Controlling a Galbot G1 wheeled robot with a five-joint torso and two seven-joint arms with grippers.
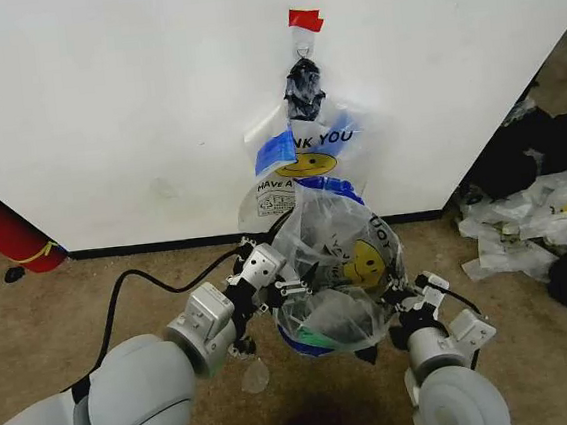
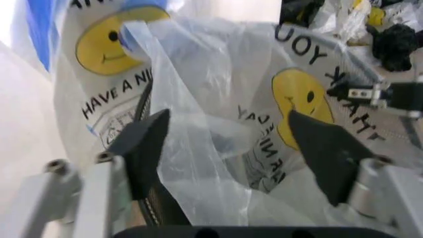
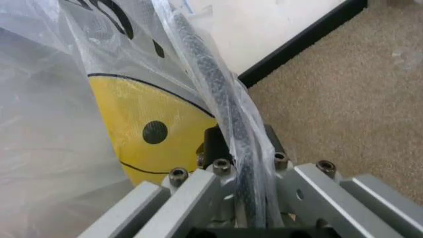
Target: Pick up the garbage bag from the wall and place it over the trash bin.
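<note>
The garbage bag (image 1: 340,257), thin clear plastic with a yellow smiley, lies spread over the dark trash bin (image 1: 324,322), which shows through the plastic on the carpet just before the wall (image 1: 133,106). My left gripper (image 1: 273,277) is at the bag's left side, open, with loose plastic (image 2: 211,148) between its wide-apart fingers (image 2: 142,144). My right gripper (image 1: 414,302) is at the bag's right side, shut on the bag's edge (image 3: 241,148) where it folds over the bin's dark rim (image 3: 211,82). Another smiley bag (image 1: 304,160) hangs on the wall under a black knotted wad (image 1: 304,88).
A red cylinder (image 1: 4,234) leans at the far left by the black baseboard (image 1: 166,246). A heap of white and black bags (image 1: 546,222) lies on the carpet at the right. A black cable (image 1: 135,282) runs along my left arm.
</note>
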